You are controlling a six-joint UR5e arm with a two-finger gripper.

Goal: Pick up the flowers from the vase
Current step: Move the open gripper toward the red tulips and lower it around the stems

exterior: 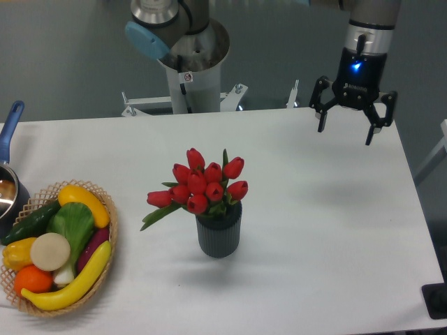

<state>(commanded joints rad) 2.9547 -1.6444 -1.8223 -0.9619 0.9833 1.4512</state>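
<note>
I have the gripper (pixel 346 130) in the upper right of the frame, hanging above the far right part of the white table (pixel 314 209) with its fingers spread wide apart and nothing between them. A blue light glows on its body just above the fingers. The flowers (pixel 201 185) sit near the middle of the frame, a bunch of red tulip buds with green leaves, one leaf drooping out to the lower left. They stand in the vase (pixel 219 235), a dark ribbed cylinder upright on the table, well apart from the gripper. At the lower left I see a wicker basket (pixel 110 230) holding vegetables and fruit, and a pot with a blue handle (pixel 11 125) at the left edge. The robot base (pixel 190 59) stands at the top, behind the table.
</note>
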